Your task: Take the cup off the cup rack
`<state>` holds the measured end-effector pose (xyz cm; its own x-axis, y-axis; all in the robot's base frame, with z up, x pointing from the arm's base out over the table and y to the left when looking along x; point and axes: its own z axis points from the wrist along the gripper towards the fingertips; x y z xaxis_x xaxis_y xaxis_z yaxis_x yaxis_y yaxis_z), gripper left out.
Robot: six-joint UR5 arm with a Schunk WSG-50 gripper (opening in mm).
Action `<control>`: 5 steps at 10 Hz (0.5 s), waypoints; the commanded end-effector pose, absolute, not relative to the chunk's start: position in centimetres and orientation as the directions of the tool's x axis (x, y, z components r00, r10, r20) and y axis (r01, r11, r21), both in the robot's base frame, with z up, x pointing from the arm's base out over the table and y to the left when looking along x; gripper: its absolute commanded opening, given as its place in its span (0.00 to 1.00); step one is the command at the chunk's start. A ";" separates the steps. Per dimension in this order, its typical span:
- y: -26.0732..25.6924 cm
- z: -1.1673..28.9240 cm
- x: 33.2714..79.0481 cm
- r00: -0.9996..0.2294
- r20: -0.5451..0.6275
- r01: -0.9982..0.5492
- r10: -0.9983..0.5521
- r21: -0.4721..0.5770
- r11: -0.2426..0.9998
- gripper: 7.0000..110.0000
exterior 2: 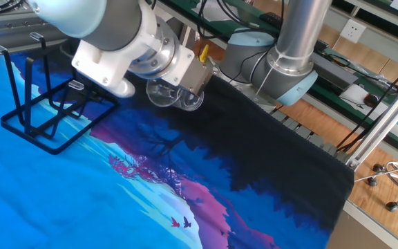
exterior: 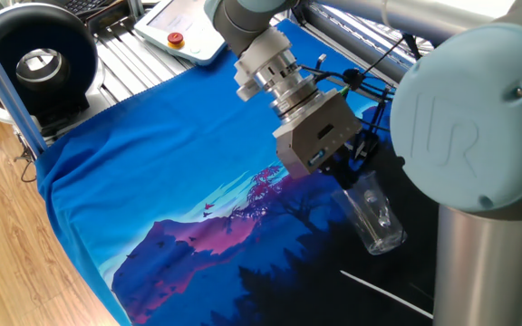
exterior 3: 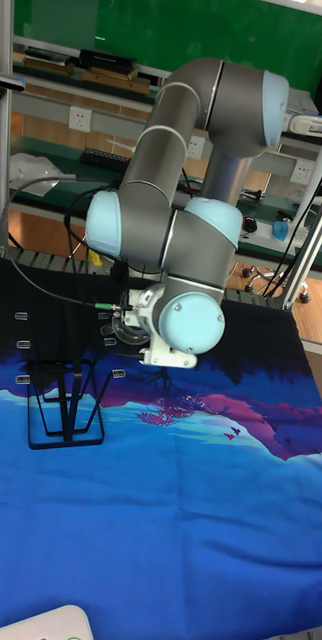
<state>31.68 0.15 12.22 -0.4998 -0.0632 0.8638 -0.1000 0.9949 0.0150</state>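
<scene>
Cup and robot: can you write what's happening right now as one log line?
gripper: shut on cup | cup: clear, tilted, off the rack, held above the cloth | rack: black, pegs bare, standing on the cloth

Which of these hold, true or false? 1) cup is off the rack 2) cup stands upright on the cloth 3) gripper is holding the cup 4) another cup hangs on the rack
1) True: the cup is clear of the cup rack.
2) False: it is tilted on its side, held in the air above the cloth.
3) True: the gripper is shut on the cup.
4) False: the rack's pegs are bare.
</scene>
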 end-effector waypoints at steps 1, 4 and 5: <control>-0.3 12.8 31.4 -0.483 0.872 -0.089 -0.077 0.038 0.995 0.00; -1.0 13.7 31.3 -0.478 0.874 -0.086 -0.086 0.051 0.995 0.00; -1.2 14.2 31.3 -0.481 0.873 -0.086 -0.085 0.050 0.995 0.00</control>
